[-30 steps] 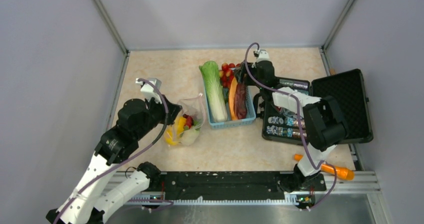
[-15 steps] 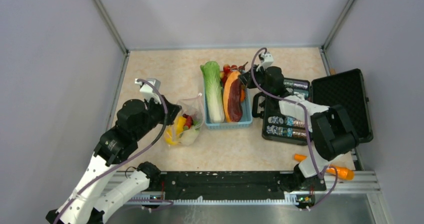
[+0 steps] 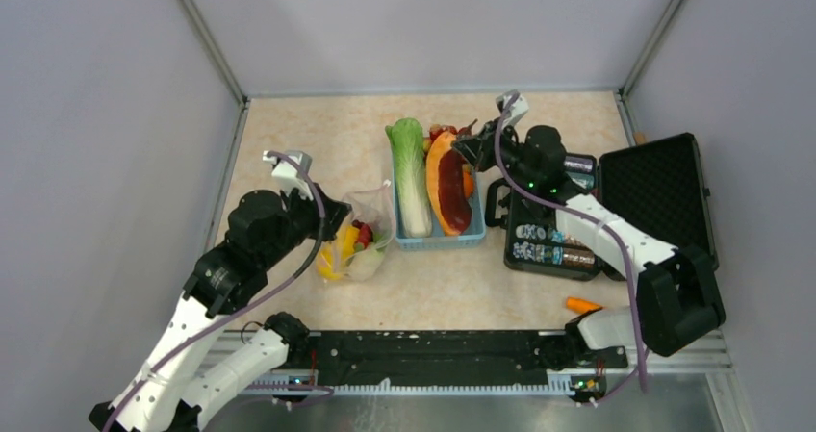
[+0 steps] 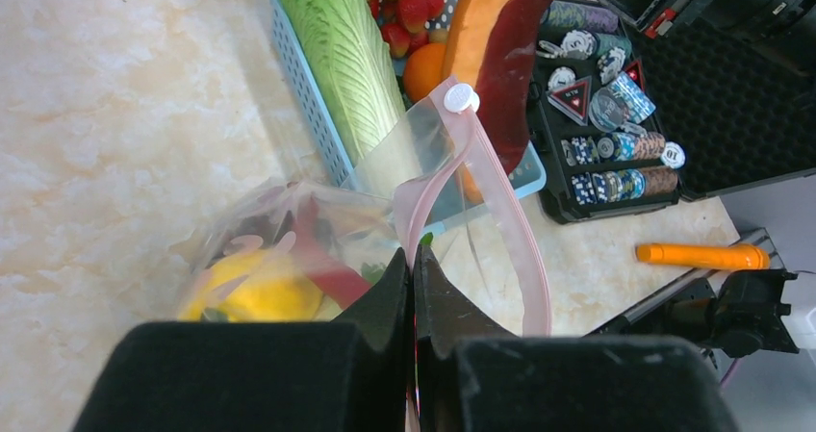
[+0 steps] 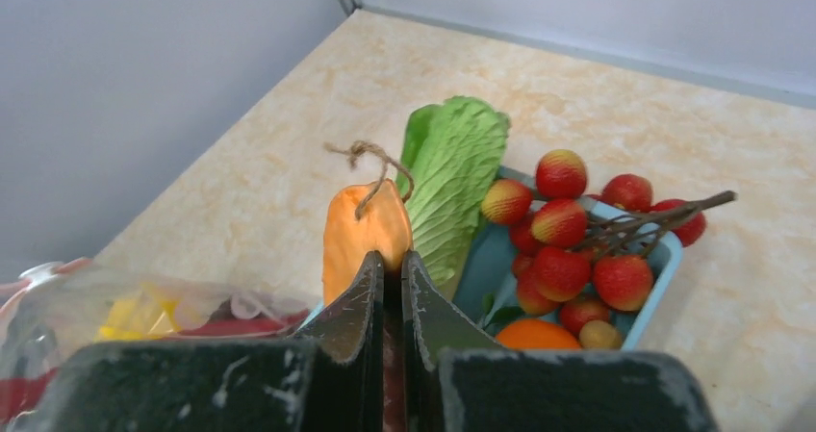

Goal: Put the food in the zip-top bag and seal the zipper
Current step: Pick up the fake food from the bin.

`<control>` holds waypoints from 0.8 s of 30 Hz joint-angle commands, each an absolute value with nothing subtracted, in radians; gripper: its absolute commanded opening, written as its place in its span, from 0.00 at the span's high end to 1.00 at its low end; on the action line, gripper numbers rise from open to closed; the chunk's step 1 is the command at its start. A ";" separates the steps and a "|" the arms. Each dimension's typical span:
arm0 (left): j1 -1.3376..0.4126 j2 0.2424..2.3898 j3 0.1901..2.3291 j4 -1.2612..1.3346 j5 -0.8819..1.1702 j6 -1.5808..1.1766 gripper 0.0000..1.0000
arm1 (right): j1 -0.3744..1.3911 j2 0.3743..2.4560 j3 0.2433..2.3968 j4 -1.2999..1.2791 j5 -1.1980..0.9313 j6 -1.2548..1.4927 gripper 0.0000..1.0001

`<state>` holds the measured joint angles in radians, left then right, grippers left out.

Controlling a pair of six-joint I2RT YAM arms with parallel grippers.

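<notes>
**Bag pinched at the mouth, long orange piece gripped over the basket**

So the clear floppy zip-top bag with faint pink dots [image 3: 373,209] slumps left of centre in the top view. It has yellow toy fruits [image 4: 245,295] and something red inside. Its pink zipper strip [image 4: 524,249] loops up wide open. The left claw [image 4: 414,259] is clamped fully together on that strip, down at the bottom middle of its wrist view.

Just right of the bag is the blue slatted plastic basket [image 3: 438,242], holding a long green toy cabbage [image 3: 412,177] and red toy fruits [image 5: 563,222]. The right claw [image 5: 390,264] is squeezed tight on the top end of the long orange piece with a dark red face [image 5: 361,230]. That piece leans tilted over the basket, and I can't tell if its low end touches.

The beige marble-look tabletop [image 3: 318,134] shows bare at upper left and along the lower middle. Grey walls [image 3: 115,95] box in three sides.

Further right are an open black hard case [image 3: 664,196] and a small orange tube [image 3: 582,305], well apart from the bag.
</notes>
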<state>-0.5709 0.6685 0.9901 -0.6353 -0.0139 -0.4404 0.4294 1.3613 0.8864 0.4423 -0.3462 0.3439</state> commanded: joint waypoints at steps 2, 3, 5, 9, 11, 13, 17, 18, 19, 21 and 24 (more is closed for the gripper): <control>-0.570 0.694 0.982 -0.572 0.032 -0.448 1.00 | 0.610 1.331 0.969 0.203 -0.125 0.076 1.00; -0.570 0.696 0.981 -0.570 0.035 -0.449 1.00 | 0.632 1.347 0.964 0.193 -0.095 0.046 1.00; -0.569 0.700 0.981 -0.568 0.038 -0.449 1.00 | 0.658 1.396 0.971 0.154 -0.057 0.027 1.00; -0.569 0.703 0.979 -0.566 0.038 -0.454 1.00 | 0.698 1.470 1.006 0.104 0.027 0.010 0.96; -0.570 0.706 0.980 -0.566 0.036 -0.453 1.00 | 0.700 1.495 1.020 0.091 -0.065 0.006 0.91; -0.569 0.706 0.980 -0.566 0.032 -0.451 1.00 | 0.700 1.514 1.030 0.077 -0.179 0.005 0.86; -0.569 0.712 0.983 -0.563 0.033 -0.450 1.00 | 0.699 1.540 1.031 0.045 -0.455 -0.090 0.70; -0.570 0.714 0.982 -0.563 0.034 -0.450 1.00 | 0.698 1.548 1.038 0.036 -0.467 -0.099 0.69; -0.570 0.718 0.982 -0.562 0.034 -0.449 1.00 | 0.695 1.560 1.046 0.025 -0.475 -0.111 0.67; -0.569 0.721 0.982 -0.561 0.038 -0.449 1.00 | 0.691 1.587 1.076 -0.019 -0.465 -0.128 0.66; -0.569 0.720 0.979 -0.561 0.038 -0.451 1.00 | 0.676 1.635 1.128 -0.089 -0.469 -0.139 0.64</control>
<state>-0.5709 0.7162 0.9867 -0.6189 0.0299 -0.4469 0.6846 1.5730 1.0470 0.0628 -0.3882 -0.0875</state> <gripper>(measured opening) 0.002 0.346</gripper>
